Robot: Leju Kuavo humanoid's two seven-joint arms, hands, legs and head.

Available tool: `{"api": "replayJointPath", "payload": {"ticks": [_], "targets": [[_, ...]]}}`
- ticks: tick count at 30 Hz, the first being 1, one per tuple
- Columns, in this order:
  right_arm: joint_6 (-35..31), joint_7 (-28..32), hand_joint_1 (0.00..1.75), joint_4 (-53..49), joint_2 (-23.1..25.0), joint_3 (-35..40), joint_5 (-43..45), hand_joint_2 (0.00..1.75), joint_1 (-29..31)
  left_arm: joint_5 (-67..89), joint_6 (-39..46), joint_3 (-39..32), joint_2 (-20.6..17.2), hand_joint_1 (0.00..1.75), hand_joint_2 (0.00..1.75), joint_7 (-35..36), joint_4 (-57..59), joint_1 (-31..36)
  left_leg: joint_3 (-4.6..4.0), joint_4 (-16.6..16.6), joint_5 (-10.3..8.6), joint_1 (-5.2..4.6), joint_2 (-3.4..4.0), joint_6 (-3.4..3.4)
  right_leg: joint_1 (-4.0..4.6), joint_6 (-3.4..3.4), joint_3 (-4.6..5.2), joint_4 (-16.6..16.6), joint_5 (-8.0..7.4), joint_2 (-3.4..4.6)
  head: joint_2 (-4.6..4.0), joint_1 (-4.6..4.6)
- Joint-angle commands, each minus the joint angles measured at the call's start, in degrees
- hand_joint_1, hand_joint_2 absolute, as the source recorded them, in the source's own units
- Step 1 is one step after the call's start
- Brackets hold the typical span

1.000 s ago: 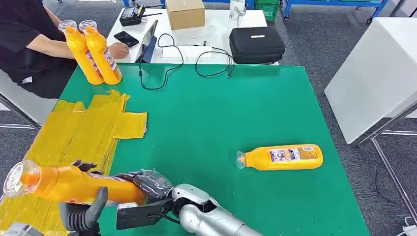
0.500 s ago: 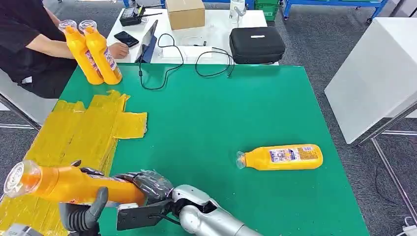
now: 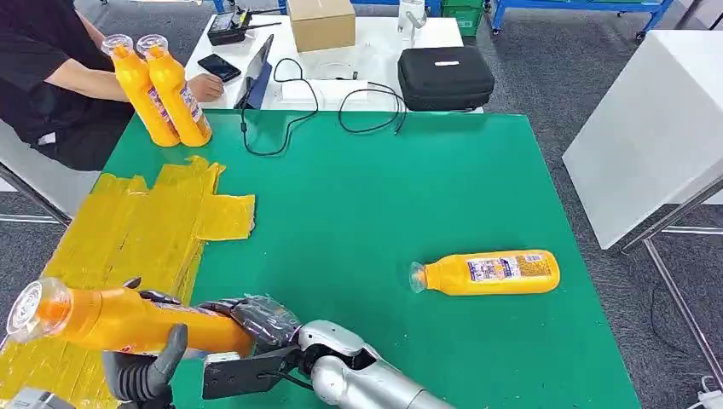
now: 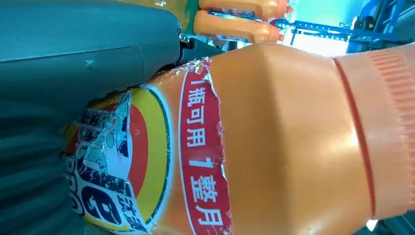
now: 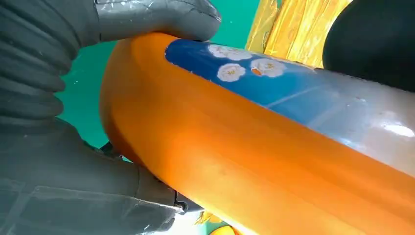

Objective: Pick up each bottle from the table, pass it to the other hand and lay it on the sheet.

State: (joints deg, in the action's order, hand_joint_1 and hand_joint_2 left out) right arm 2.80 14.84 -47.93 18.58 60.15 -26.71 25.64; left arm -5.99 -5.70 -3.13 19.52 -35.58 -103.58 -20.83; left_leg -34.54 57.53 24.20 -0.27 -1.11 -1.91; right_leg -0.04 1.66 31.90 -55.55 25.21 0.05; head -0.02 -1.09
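**Bottle mid-handover above the sheet's near corner**

Bottle (image 3: 119, 319) hangs level at the near left of the table, cap end pointing out past the table edge, with both hands on it. The right hand (image 3: 256, 319) wraps the base end, its thumb over the top of the body in the right wrist view; the left hand (image 3: 149, 371) comes up from below with its thumb raised against the labelled middle. Judging by this double hold, the pass between hands is in progress: the left looks clamped on the bottle, and the right has not let go.

Beneath and beyond the held bottle lies the yellow sheet (image 3: 141, 230), crumpled and patched, along the left side of the green table (image 3: 358, 196). Nothing lies on the sheet, so laying down should meet no obstacle.

Well apart to the right, a second bottle (image 3: 486, 273) lies on its side on the green surface, waiting its turn.

At the far left corner two upright bottles (image 3: 162, 89) stand touching each other, beside a seated person's hand (image 3: 205, 85). Behind, a white desk carries cables (image 3: 290, 111), a black case (image 3: 445, 77) and a cardboard box (image 3: 321, 22).
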Motion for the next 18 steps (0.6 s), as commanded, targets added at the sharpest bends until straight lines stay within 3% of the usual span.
{"api": "replayJointPath", "payload": {"ticks": [1, 5, 6, 7, 13, 14, 15, 16, 18], "targets": [[0.77, 0.93, 1.75, 0.14, -2.11, 6.3, -0.96, 1.75, -1.85, -0.17, -0.2, -0.36, 0.4, 1.75, 1.75, 0.54, 2.11, 5.01, 0.13, -0.07, -0.02, 0.01, -0.14, 0.07, 0.01, 0.01, -0.2, 0.09, 0.04, -0.2, 0.0, 0.0], [-0.13, 0.81, 1.75, -0.09, -1.56, 4.79, -0.24, 1.75, -1.64, -0.36, -0.74, -0.42, 0.45, 1.75, 1.75, 0.41, 2.08, 5.68, 0.18, -0.07, 0.0, 0.03, -0.14, 0.1, 0.02, 0.0, -0.26, 0.1, 0.06, -0.22, 0.0, 0.0], [-0.74, 0.68, 1.55, -0.47, -1.91, 4.01, -0.08, 1.75, -1.62, -0.36, -0.83, -0.52, 0.4, 1.75, 1.75, 0.43, 2.17, 5.77, 0.13, -0.06, -0.02, 0.02, -0.15, 0.09, 0.02, 0.0, -0.21, 0.09, 0.04, -0.22, 0.0, 0.0], [-2.96, 0.95, 0.0, -1.54, -3.07, 2.97, -1.01, 1.75, -1.85, -0.09, -1.11, -0.85, 0.4, 1.75, 1.75, 0.42, 2.36, 5.62, 0.1, -0.06, -0.03, 0.01, -0.16, 0.06, 0.01, 0.01, -0.18, 0.08, 0.03, -0.21, 0.0, 0.0], [-4.02, 0.83, 0.0, -2.96, -4.55, 0.51, -1.08, 1.75, -1.48, 2.35, -0.81, -1.17, -0.14, 1.75, 1.75, -0.71, 2.05, 5.6, 0.15, -0.07, -0.02, 0.02, -0.21, 0.09, 0.02, 0.01, -0.25, 0.1, 0.05, -0.29, 0.0, 0.0], [-4.61, 0.54, 0.0, -3.72, -5.21, -0.68, -0.91, 0.0, -1.4, 3.55, -0.25, -1.37, -0.27, 1.75, 1.75, -1.29, 1.9, 5.63, 0.08, -0.07, -0.04, 0.01, -0.18, 0.05, 0.01, 0.01, -0.15, 0.09, 0.02, -0.23, 0.0, 0.0], [-4.31, 0.0, 0.0, -16.35, -12.86, -13.02, -0.05, 0.0, -2.12, 26.48, 21.78, -1.21, -5.18, 1.75, 1.75, -4.42, -1.37, 7.37, 0.12, -0.02, -0.03, 0.03, -0.26, 0.09, 0.03, 0.03, -0.21, 0.08, 0.05, -0.3, 0.0, 0.0], [-4.84, -0.17, 0.0, -22.73, -18.93, -16.23, 4.92, 0.0, 0.67, 55.28, 45.7, -4.38, -6.62, 1.75, 1.75, -3.71, 3.55, 8.28, -0.02, 0.0, -0.08, 0.01, -0.28, 0.04, 0.02, 0.03, -0.11, 0.04, 0.0, -0.3, 0.0, 0.0], [-0.68, -0.87, 0.0, -25.61, -21.15, -19.48, 6.39, 0.0, 1.45, 54.52, 45.7, -5.15, -7.86, 1.75, 1.75, -4.42, 3.94, 8.04, 0.01, -0.03, -0.13, -0.06, -0.37, 0.04, -0.04, 0.05, -0.18, 0.03, -0.01, -0.38, 0.0, -0.04]]}}
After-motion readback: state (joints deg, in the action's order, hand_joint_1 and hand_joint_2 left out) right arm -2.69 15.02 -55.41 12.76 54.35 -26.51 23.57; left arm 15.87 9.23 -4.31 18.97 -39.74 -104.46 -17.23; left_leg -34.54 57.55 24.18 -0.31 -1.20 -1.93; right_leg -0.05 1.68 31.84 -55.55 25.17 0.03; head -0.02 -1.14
